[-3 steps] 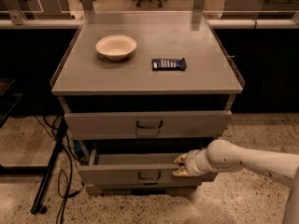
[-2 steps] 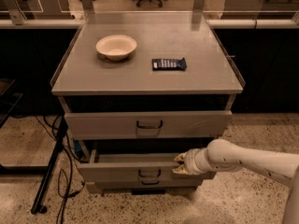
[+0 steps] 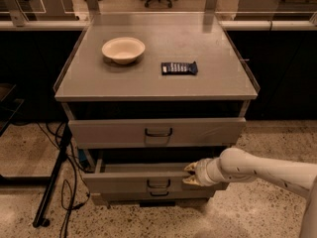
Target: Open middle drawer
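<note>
**Camera view.** On the cabinet top (image 3: 99, 86) I see a pale bowl (image 3: 123, 49) with its plain inside showing, and a dark packet (image 3: 179, 68) lying to its right. The middle drawer (image 3: 124, 182) is grey and shallow-fronted with a small dark loop handle (image 3: 158, 184). It stands partway out beneath the top drawer (image 3: 109, 132), and its interior is in shadow, so I cannot read the contents. The gripper (image 3: 188, 175) sits at the drawer front's upper edge, right of the handle, with its fingertips somewhat apart. I cannot tell whether they pinch the edge.
</note>
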Controlling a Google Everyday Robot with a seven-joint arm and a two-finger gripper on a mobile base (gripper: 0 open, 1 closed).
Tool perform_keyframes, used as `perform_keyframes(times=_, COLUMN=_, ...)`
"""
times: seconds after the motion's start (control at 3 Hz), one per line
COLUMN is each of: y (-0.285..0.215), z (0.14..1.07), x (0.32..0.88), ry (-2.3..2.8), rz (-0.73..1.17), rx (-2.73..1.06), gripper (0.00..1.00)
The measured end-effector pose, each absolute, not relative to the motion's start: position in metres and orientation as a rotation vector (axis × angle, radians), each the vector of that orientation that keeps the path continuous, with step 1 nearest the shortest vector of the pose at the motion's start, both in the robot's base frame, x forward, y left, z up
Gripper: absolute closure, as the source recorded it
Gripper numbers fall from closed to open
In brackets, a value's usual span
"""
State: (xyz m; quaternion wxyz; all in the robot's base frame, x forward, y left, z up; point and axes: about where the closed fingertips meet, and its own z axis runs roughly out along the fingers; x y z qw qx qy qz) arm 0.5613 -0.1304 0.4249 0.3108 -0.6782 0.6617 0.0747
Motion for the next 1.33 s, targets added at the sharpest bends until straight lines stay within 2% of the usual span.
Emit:
perform_keyframes(times=0.33, y=-0.130, z=0.425, x=0.561, ry=1.747, rz=0.197, rx=-1.791, gripper=0.11)
perform_keyframes(times=0.67, y=-0.130, z=0.425, x=0.561, ry=1.747, rz=0.197, rx=-1.791, gripper=0.15)
perform_keyframes(times=1.0, y=-0.138, z=0.425, x=0.537, ry=1.752, rz=0.212, rx=-1.770, gripper=0.38)
perform_keyframes(times=1.33, y=-0.156, z=0.433, x=0.483, ry=1.763, rz=0.229, rx=-1.744, gripper=0.61)
